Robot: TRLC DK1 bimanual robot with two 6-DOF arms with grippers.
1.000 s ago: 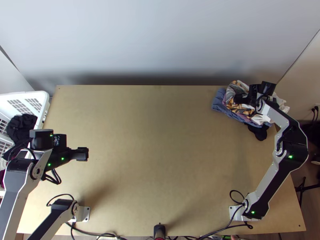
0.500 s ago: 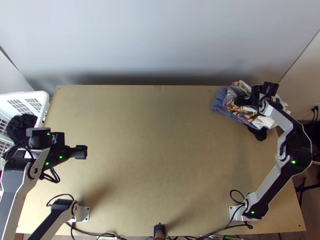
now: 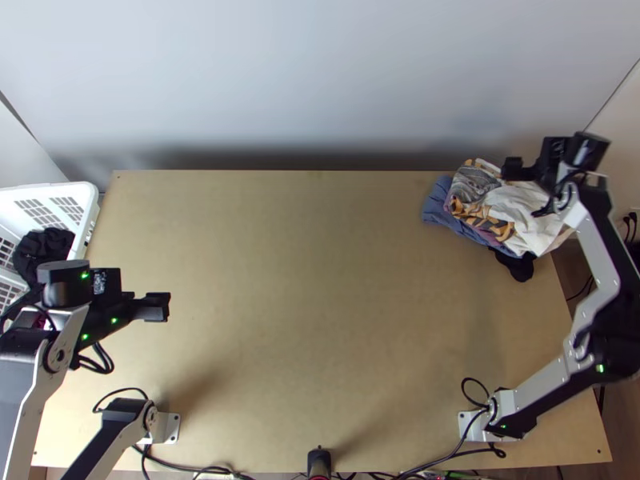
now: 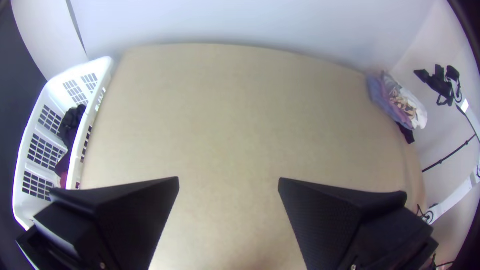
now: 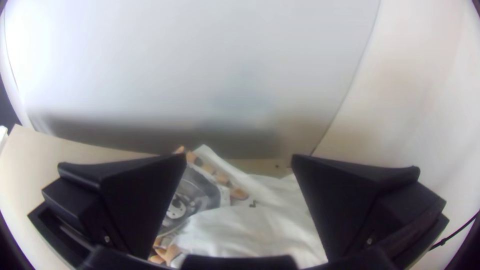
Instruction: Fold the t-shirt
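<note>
T-shirt (image 3: 524, 210), white, with a grey print and orange-and-dark patterned areas. The garment lies loosely bunched and creased, print partly exposed, on top of blue cloth (image 3: 437, 206) at the far right corner of the table (image 3: 320, 304), its white portion toward the right edge.

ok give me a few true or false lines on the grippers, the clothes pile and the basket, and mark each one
The right gripper is clamped on a garment. False: its fingers are open.
The white basket stands at the left side of the table. True.
The pile of clothes lies in the middle of the table. False: it lies at the far right corner.
A black cloth pokes out from the near side of the pile. True.
The left gripper holds a sock. False: its open fingers have nothing between them.
</note>
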